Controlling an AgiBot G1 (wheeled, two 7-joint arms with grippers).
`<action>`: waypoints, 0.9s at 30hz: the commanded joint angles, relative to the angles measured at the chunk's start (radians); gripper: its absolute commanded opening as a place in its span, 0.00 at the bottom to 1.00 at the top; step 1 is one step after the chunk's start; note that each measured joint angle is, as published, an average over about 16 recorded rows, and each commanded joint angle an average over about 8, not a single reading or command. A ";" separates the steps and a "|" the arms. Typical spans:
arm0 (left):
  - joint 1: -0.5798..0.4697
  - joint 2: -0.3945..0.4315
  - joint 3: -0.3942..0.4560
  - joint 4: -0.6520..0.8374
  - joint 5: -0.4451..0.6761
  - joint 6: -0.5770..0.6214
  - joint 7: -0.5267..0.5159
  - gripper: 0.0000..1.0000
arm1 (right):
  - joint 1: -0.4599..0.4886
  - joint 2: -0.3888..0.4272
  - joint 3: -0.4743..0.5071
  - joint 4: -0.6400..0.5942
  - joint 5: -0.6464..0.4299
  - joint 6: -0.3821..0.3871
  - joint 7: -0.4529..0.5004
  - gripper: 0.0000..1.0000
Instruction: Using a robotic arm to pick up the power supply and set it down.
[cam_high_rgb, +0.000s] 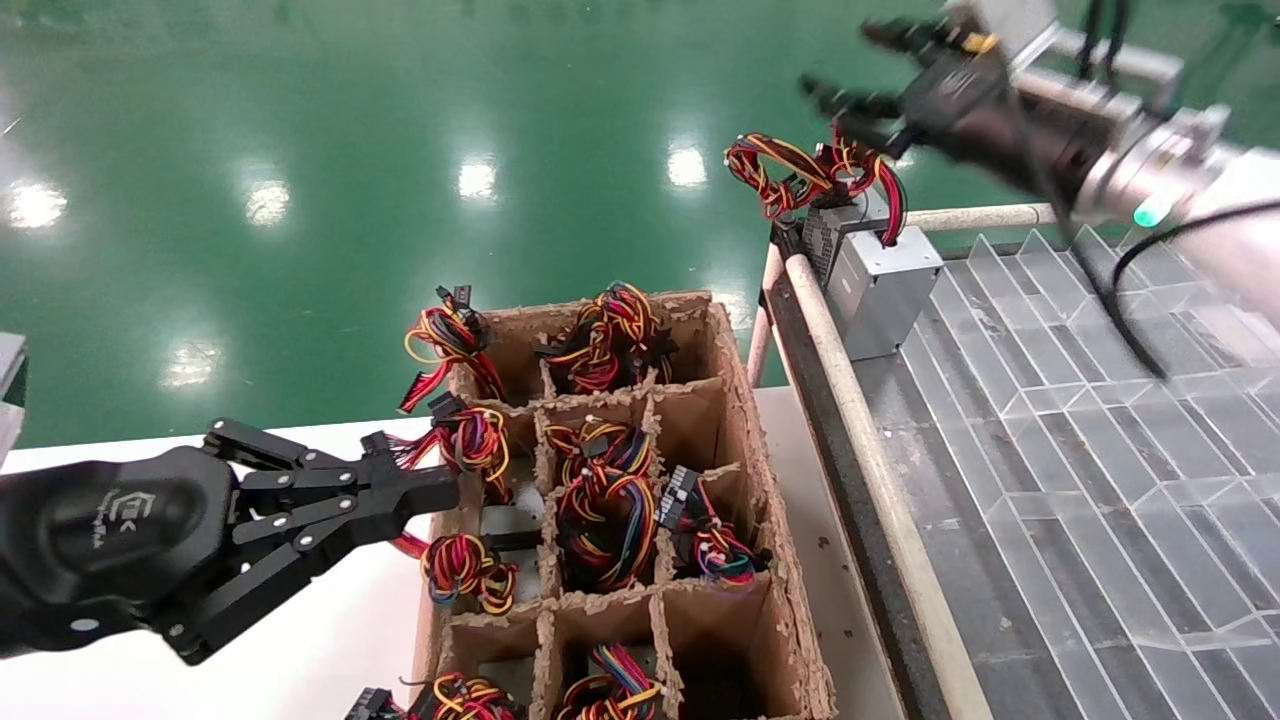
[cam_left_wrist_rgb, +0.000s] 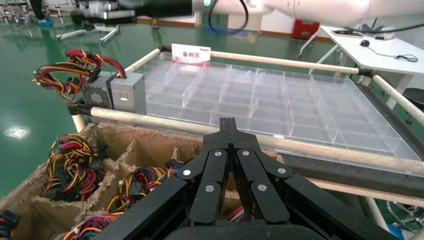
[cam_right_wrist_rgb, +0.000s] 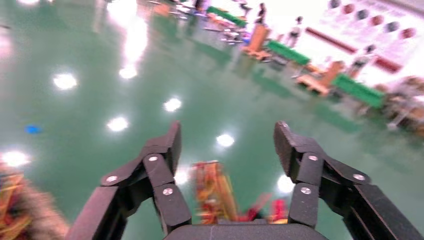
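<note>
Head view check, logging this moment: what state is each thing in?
Right gripper: open, empty, above the power supply.
Left gripper: shut, empty, at the cardboard box.
Power supply: upright on the tray's corner.
Cardboard box: compartments mostly filled with wire bundles.

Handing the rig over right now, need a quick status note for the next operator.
Right end effector: open, empty, in the air above the power supply.
Left end effector: shut, empty, parked at the near-left edge of the cardboard crate.
Power supply stands in the far-left corner of the clear divider tray, wires up.
Done: two units sit on the tray, released.
Left: more wired units fill the crate; one near compartment looks empty.
</note>
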 joint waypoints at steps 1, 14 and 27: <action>0.000 0.000 0.000 0.000 0.000 0.000 0.000 0.00 | -0.013 0.007 0.008 0.014 0.017 -0.010 -0.003 1.00; 0.000 0.000 0.000 0.000 0.000 0.000 0.000 0.88 | -0.163 0.107 0.009 0.225 0.142 -0.138 0.124 1.00; 0.000 0.000 0.000 0.000 0.000 0.000 0.000 1.00 | -0.311 0.205 0.009 0.433 0.265 -0.263 0.250 1.00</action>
